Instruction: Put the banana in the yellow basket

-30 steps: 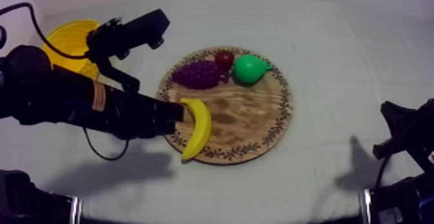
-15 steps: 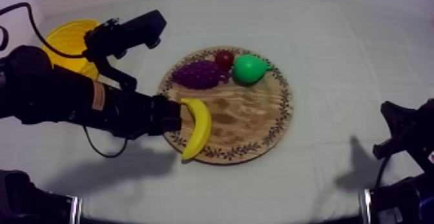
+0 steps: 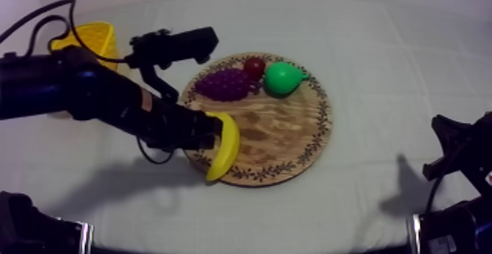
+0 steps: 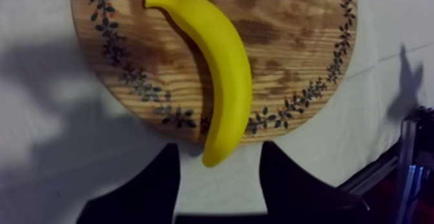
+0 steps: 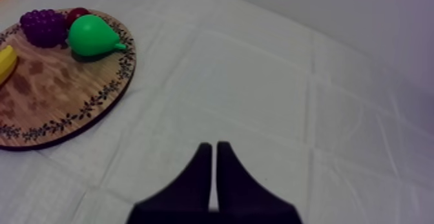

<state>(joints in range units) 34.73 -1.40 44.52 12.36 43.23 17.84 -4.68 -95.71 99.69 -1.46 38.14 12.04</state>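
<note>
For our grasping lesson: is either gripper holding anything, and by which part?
Nothing is held. The left gripper stands open astride one end of the curved yellow banana; the right gripper is shut on nothing.

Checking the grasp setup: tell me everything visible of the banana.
The banana is smooth, yellow, plastic-looking and curved, with a short stem tip. It lies flat on the wooden board, its other end overhanging the patterned rim above the cloth. The left gripper is open, one finger either side of that end, not touching it.
</note>
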